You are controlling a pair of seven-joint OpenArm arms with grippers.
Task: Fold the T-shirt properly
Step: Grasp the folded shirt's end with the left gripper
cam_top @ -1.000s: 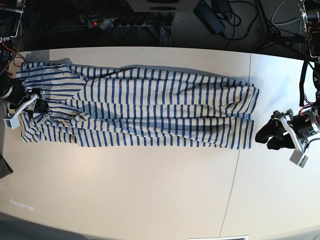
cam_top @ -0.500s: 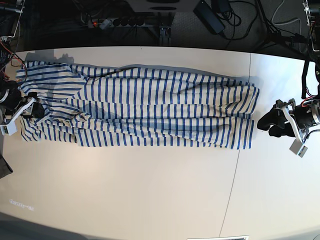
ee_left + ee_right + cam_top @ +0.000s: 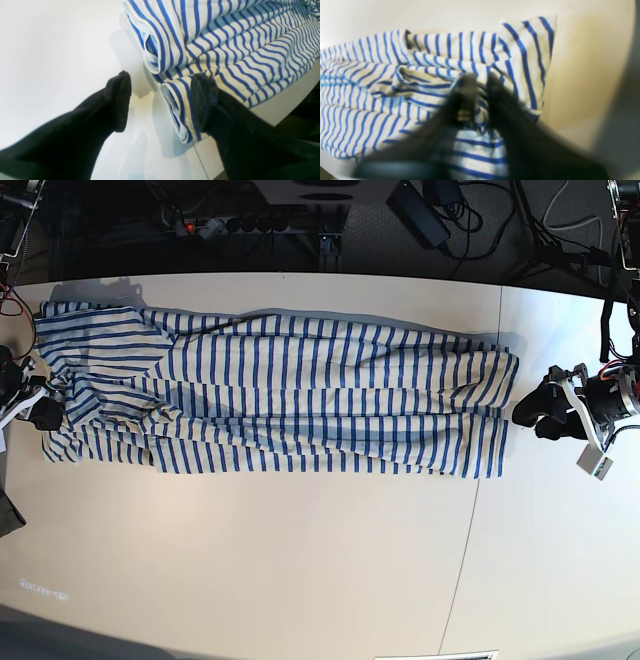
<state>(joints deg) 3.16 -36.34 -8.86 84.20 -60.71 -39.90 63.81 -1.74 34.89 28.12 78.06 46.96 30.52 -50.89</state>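
Fingers (image 3: 120, 100) of my left gripper (image 3: 540, 418) are spread wide, one over bare table (image 3: 300, 560) and one over the hem end of the T-shirt (image 3: 290, 395). My right gripper (image 3: 480, 82) is nearly shut above bunched cloth at the other end, by the sleeves. Striped and long, the shirt lies flat across the far half of the table, running from one gripper to the other.

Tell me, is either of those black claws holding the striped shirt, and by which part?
The right gripper is nearly shut above the T-shirt at its sleeve-and-collar end, not holding it. The left gripper is open at the hem end, holding nothing.
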